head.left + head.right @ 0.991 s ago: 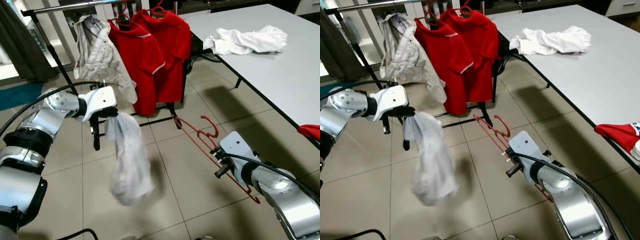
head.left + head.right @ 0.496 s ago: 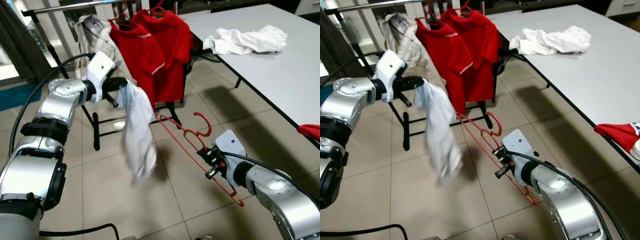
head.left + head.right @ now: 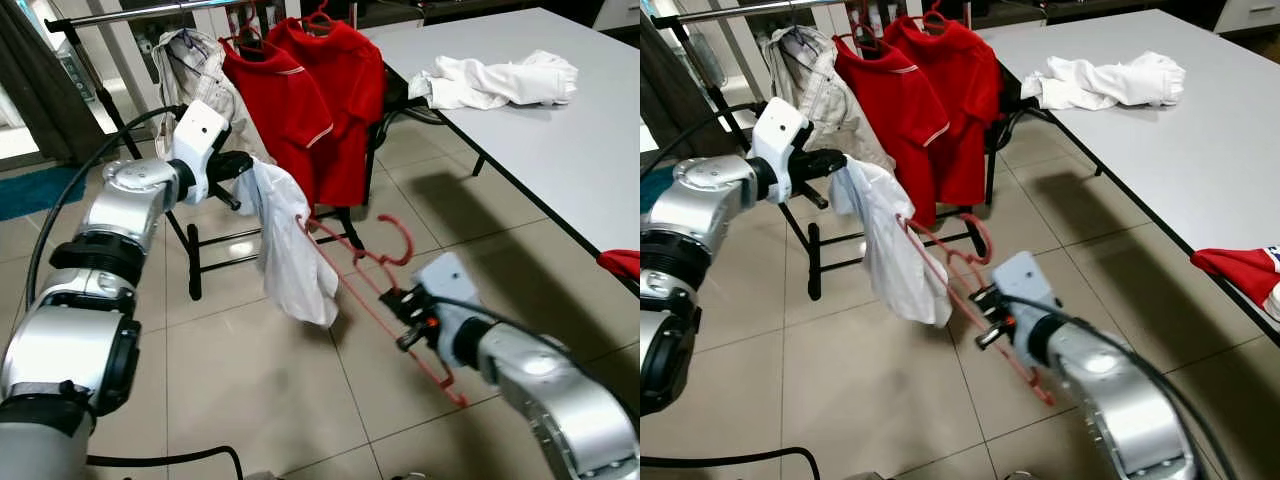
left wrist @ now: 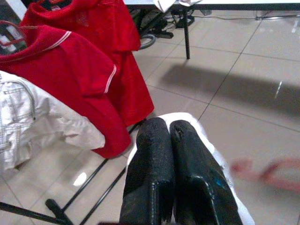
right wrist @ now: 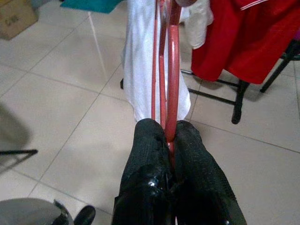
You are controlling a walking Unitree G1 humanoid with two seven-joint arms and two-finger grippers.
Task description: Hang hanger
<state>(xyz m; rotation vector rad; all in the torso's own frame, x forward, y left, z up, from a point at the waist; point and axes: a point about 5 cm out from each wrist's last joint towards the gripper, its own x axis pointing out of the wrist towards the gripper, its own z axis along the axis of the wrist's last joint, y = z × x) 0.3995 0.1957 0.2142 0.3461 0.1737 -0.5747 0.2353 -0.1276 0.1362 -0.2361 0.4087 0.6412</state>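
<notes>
A red wire hanger (image 3: 352, 272) is clamped in my right gripper (image 3: 404, 323), which is shut on its shoulder near the hook; in the right wrist view the hanger (image 5: 168, 70) runs out from between the fingers (image 5: 149, 140). My left gripper (image 3: 243, 166) is shut on the top of a white garment (image 3: 290, 255), which hangs limp in front of the rack. The hanger's far end lies against this garment's edge. In the left wrist view the fingers (image 4: 152, 140) press together over white cloth.
A clothes rack rail (image 3: 130, 12) at the back carries two red shirts (image 3: 295, 100) and a pale jacket (image 3: 195, 75). A grey table (image 3: 540, 140) on the right holds a white cloth heap (image 3: 500, 80); a red cloth (image 3: 622, 262) lies at its near edge. The floor is tiled.
My left gripper lifted the white garment up toward the rack. My right arm carried the hanger leftward, so its far end now meets the garment.
</notes>
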